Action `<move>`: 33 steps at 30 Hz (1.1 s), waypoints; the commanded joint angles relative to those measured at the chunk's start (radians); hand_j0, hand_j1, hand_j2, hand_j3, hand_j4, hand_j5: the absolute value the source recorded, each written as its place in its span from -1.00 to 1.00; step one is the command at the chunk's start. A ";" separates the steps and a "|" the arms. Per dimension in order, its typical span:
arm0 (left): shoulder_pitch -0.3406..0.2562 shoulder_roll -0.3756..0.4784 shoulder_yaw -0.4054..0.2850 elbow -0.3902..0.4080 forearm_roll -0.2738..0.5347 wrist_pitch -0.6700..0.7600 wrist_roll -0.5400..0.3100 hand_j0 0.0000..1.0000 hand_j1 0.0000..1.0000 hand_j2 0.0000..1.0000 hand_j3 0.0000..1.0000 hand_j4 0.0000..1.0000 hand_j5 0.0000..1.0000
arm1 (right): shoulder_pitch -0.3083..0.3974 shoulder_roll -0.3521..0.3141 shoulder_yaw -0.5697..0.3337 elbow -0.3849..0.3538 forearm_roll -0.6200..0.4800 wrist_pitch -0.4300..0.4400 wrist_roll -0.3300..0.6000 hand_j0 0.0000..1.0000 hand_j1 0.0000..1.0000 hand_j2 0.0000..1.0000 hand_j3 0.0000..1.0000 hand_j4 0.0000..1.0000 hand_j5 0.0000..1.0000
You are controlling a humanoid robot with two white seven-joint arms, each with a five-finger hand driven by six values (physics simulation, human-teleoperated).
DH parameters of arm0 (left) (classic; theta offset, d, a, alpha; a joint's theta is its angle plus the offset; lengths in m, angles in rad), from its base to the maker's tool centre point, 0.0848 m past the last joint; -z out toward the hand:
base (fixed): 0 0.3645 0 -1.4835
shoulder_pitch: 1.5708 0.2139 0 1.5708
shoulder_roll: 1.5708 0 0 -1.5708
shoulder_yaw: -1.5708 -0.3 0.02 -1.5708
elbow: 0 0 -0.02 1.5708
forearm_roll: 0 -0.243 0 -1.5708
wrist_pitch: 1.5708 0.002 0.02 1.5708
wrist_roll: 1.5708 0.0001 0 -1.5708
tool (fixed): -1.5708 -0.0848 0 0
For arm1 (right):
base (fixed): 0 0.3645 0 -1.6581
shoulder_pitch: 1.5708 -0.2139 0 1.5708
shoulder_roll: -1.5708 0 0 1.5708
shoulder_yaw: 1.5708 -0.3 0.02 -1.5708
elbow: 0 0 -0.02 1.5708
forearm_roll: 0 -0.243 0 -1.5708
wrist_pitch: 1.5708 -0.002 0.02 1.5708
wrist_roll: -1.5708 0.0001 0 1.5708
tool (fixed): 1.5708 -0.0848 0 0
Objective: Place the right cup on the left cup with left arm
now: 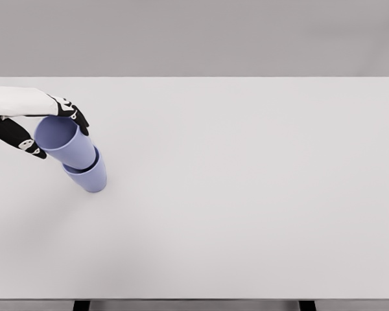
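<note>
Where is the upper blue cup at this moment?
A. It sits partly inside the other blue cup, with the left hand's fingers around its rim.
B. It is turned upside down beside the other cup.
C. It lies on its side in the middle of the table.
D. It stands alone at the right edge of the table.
A: the upper cup is nested, tilted, in the lower cup, and the left hand has fingers on both sides of its rim.

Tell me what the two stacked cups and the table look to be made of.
Upper cup and lower cup: probably plastic, matte periwinkle blue, with a uniform colour, thin rim and no glare. The left hand is around the upper one, which is nested in the lower. Table: a smooth, matte, pale grey top, perhaps laminate; a simulator render leaves this open.
</note>
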 commanded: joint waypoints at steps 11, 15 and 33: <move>0.003 -0.015 -0.003 0.003 -0.002 0.013 0.001 0.40 0.40 0.40 0.40 0.40 0.40 | 0.000 0.000 0.000 0.000 0.000 0.000 0.000 1.00 1.00 1.00 1.00 1.00 1.00; 0.003 -0.013 -0.003 0.003 -0.002 0.013 0.001 0.42 0.42 0.42 0.42 0.42 0.42 | 0.000 0.000 0.000 0.000 0.000 0.000 0.000 1.00 1.00 1.00 1.00 1.00 1.00; 0.005 -0.010 -0.003 0.001 -0.005 0.013 0.001 0.54 0.54 0.54 0.54 0.54 0.54 | 0.000 0.000 0.000 0.000 0.000 0.000 0.000 1.00 1.00 1.00 1.00 1.00 1.00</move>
